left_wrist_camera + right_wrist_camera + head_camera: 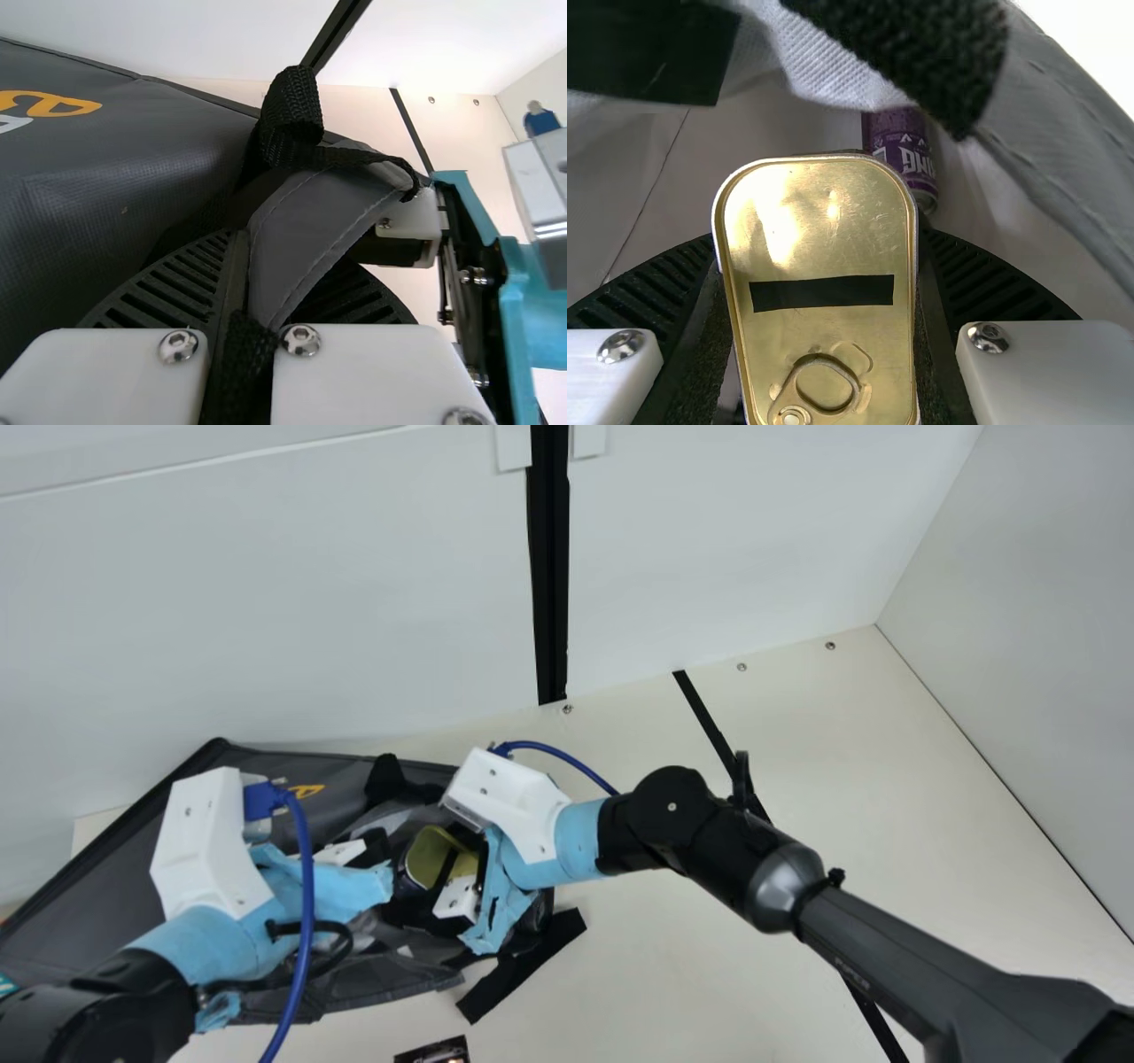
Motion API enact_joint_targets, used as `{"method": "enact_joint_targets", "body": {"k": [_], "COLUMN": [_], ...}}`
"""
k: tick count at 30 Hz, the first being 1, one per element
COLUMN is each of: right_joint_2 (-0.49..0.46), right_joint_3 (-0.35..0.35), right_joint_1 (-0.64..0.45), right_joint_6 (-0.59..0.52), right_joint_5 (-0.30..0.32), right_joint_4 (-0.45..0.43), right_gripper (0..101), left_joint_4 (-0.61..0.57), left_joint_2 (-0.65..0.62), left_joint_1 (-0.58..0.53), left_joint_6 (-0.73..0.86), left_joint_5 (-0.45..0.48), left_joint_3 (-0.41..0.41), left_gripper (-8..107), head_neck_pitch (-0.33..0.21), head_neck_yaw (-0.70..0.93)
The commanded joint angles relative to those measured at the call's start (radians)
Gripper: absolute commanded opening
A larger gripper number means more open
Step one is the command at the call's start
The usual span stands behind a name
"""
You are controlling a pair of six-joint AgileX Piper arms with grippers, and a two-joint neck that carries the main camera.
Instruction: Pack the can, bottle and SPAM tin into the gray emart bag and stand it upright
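- The cream counter (pixel 709 921) spreads under everything, with a pale upright panel (pixel 310 602) along its far side.
- The gray emart bag (pixel 97 868) takes up the left part of the counter, reaching towards the middle; its orange and white marking shows on the gray side, and its mouth is at the right end.
- The right arm (pixel 886 930) reaches in from the near right, its blue-wrapped wrist above the bag's mouth.
- The left arm (pixel 97 1005) comes in from the near left, its wrist over the bag.
- The left claw (pixel 370 849) is closed on a gray flap (pixel 306 239) of the bag, black webbing also between its fingers.
- The right claw (pixel 441 875) holds the SPAM tin (pixel 819 239) between its two ribbed fingers, at the bag's mouth. The tin's gold lid, with pull ring (pixel 819 390) and a black strip (pixel 821 293) across it, faces the wrist camera.
- The purple can (pixel 902 155) is inside the bag, beyond the tin and partly hidden by it, against the pale lining (pixel 638 177).
- A black strap (pixel 523 965) lies just beside the mouth, on the near side.
- A dark printed item (pixel 434 1052), cut off, sits at the near edge; I cannot tell what it is.
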Motion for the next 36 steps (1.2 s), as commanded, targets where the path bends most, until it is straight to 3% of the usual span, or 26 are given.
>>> {"method": "enact_joint_targets", "body": {"k": [1, 17, 36], "right_joint_2": [0.012, 0.114, 0.148], "right_joint_3": [-0.01, -0.113, -0.149], "right_joint_1": [0.008, 0.067, 0.081], "right_joint_6": [0.007, 0.062, 0.098], "right_joint_5": [-0.008, -0.067, -0.091], "right_joint_4": [0.001, -0.004, -0.018], "right_gripper": [0, 0, 63], "left_joint_4": [0.0, 0.0, 0.0], "left_joint_2": [0.0, 0.0, 0.0], "left_joint_1": [0.0, 0.0, 0.0], "left_joint_6": [0.0, 0.0, 0.0], "left_joint_5": [0.0, 0.0, 0.0], "left_joint_3": [0.0, 0.0, 0.0], "left_gripper": [-8, -8, -8], "head_neck_pitch": [-0.023, -0.023, -0.023], "head_neck_yaw": [-0.002, -0.002, -0.002]}}
